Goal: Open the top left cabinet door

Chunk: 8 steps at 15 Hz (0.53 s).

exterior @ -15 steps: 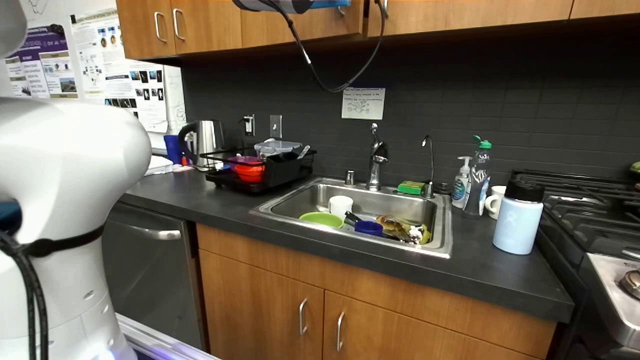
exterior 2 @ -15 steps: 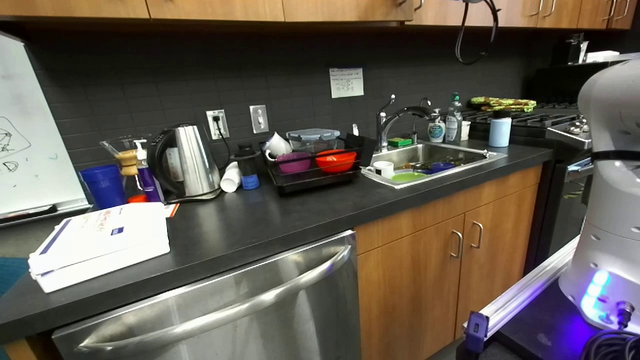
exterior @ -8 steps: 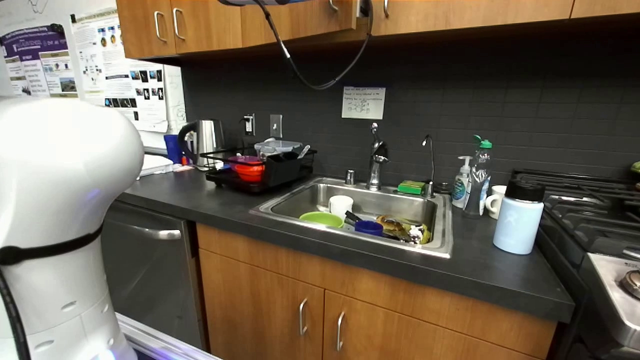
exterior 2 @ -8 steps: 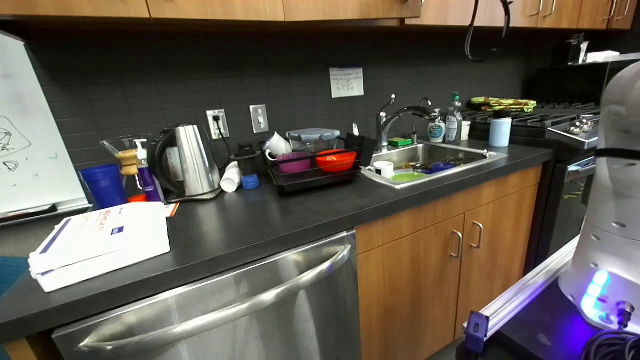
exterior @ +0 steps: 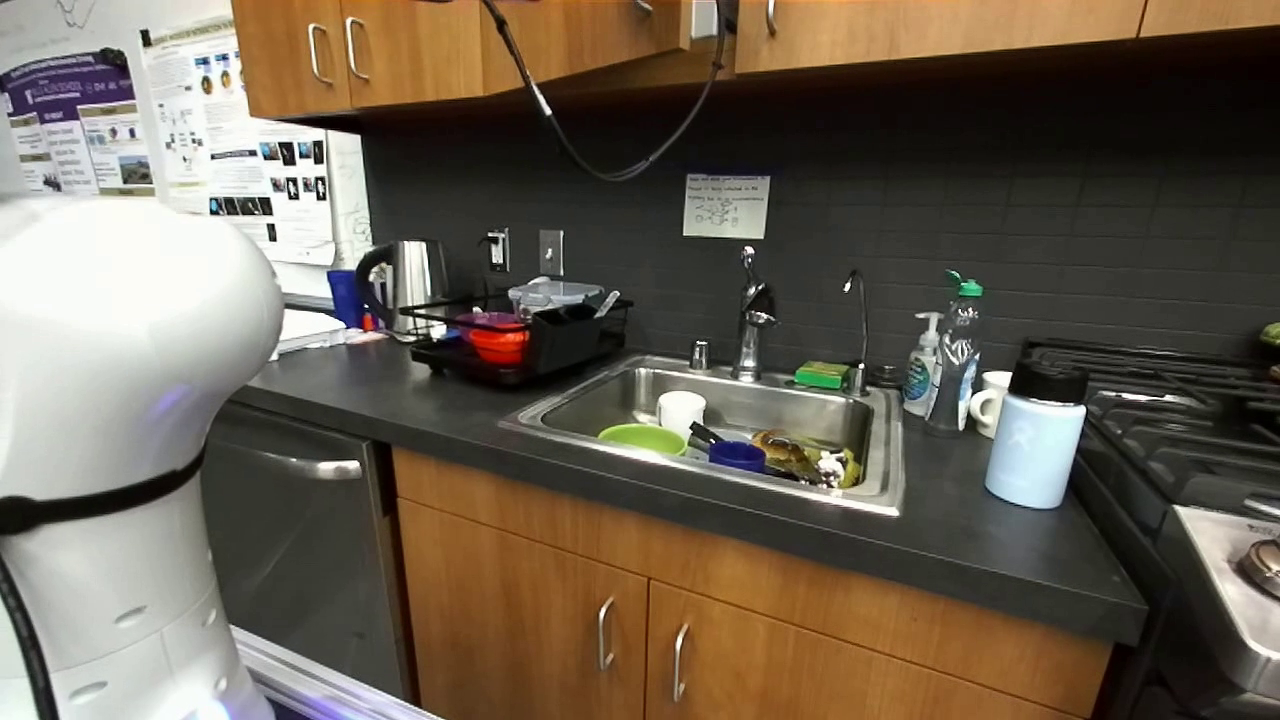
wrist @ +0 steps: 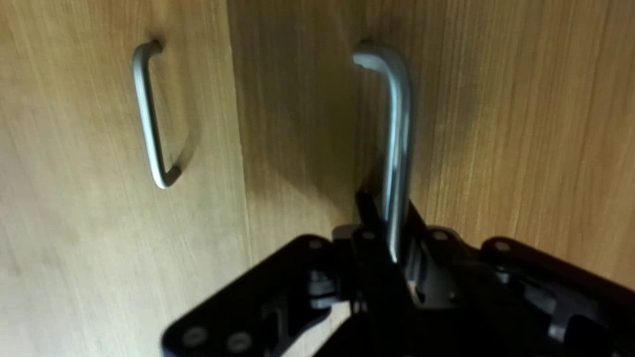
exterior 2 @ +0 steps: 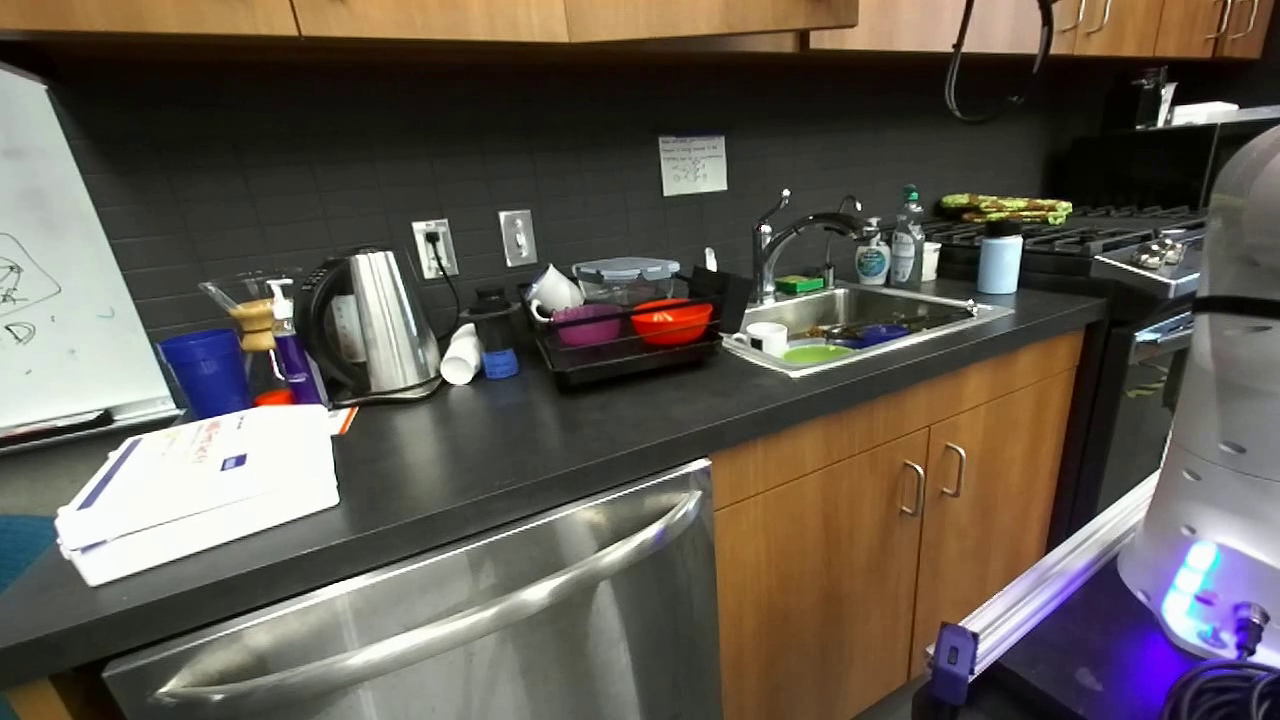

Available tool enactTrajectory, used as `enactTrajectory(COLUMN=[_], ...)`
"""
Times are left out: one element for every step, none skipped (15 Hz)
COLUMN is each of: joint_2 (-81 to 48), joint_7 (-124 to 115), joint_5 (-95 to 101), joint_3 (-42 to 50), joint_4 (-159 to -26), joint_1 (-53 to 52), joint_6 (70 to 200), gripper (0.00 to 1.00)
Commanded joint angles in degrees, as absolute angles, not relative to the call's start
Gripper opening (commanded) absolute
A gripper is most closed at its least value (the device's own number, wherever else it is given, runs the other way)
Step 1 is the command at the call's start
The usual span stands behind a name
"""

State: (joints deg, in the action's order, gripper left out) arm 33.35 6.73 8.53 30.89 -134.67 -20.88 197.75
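Gripper (wrist: pixel 389 213) closed, you hold the handle (wrist: pixel 401 124) pinched between its jaws, presumably so a pull brings the door (wrist: pixel 511 139) along. That door lies just beyond your grip, partly open in both exterior views, angled out from the cabinet (exterior: pixel 706 66).

I count two bar handles (wrist: pixel 402 124) in my wrist view, plus one sink (exterior: pixel 885 440), one kettle (exterior 2: pixel 392 320), one dish rack (exterior 2: pixel 626 370) in the exterior views.

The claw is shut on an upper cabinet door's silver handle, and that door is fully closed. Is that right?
Not closed: in both exterior views, the upper cabinet door stands partly open, its free edge angled outward. The claw is indeed shut on the silver handle.
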Motion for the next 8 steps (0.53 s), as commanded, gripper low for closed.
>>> enactTrajectory(joint_2=[43.9, 45.3, 46.4, 47.5, 48.3, 49.2, 49.6, 50.2], joint_7=[7.4, 7.5, 7.8, 8.0, 8.1, 8.3, 8.5, 8.7], joint_5=[12.0, 12.9, 13.6, 14.0, 14.3, 14.5, 14.3, 14.1], joint_3=[36.1, 37.0, 37.6, 38.0, 38.3, 38.5, 38.4, 38.4], joint_4=[-141.0, -141.5, -141.8, -142.0, -142.2, -142.3, -142.5, -142.6], joint_1=[-25.8, -27.3, -28.3, -28.9, -29.3, -29.7, -29.9, -30.2], joint_6=[196.4, 196.4, 196.3, 195.9, 195.6, 195.2, 195.1, 194.7], gripper=[0.03, 0.03, 0.03, 0.03, 0.03, 0.03, 0.03, 0.03])
